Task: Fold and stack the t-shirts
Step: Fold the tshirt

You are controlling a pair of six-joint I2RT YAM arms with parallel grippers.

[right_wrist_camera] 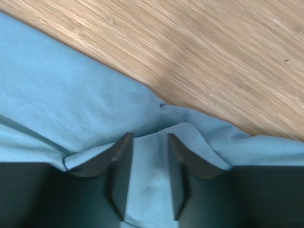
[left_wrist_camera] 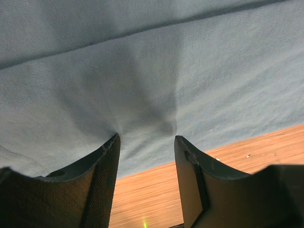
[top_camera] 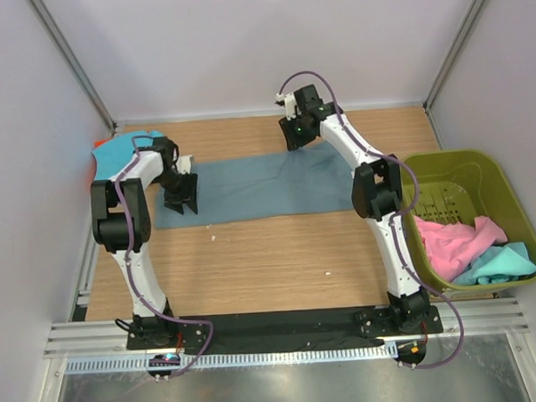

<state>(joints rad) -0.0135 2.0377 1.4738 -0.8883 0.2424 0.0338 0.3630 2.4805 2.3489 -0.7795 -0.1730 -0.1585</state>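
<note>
Folding the slate blue-grey t-shirt (top_camera: 250, 188) looks to us like the step in hand: it lies as a long band across the far half of the counter (top_camera: 271, 263), with an arm at each end. Our left gripper (left_wrist_camera: 146, 138) has its jaws apart, tips pressed into the cloth close to its edge, with a pucker gathered between them but nothing pinched. Our right gripper (right_wrist_camera: 149, 137) has its jaws apart above the shirt's edge, with the cloth lying beyond the tips

We judge the main risk to be a one-sided lift. If the right end rises while the left only presses, the cloth could drag askew, or slip from a loose hold and drop in a heap. A fold begun from a bunched edge would also set in creases

Around it, a turquoise t-shirt (top_camera: 119, 154) sits at the far left corner with an orange t-shirt (top_camera: 99, 142) peeking out behind, near the left arm, so a wide sweep could disturb them. The olive-green basket (top_camera: 444, 158) on the right holds a pink t-shirt (top_camera: 452, 242) and another turquoise one, and it crowds the right arm's elbow
</note>
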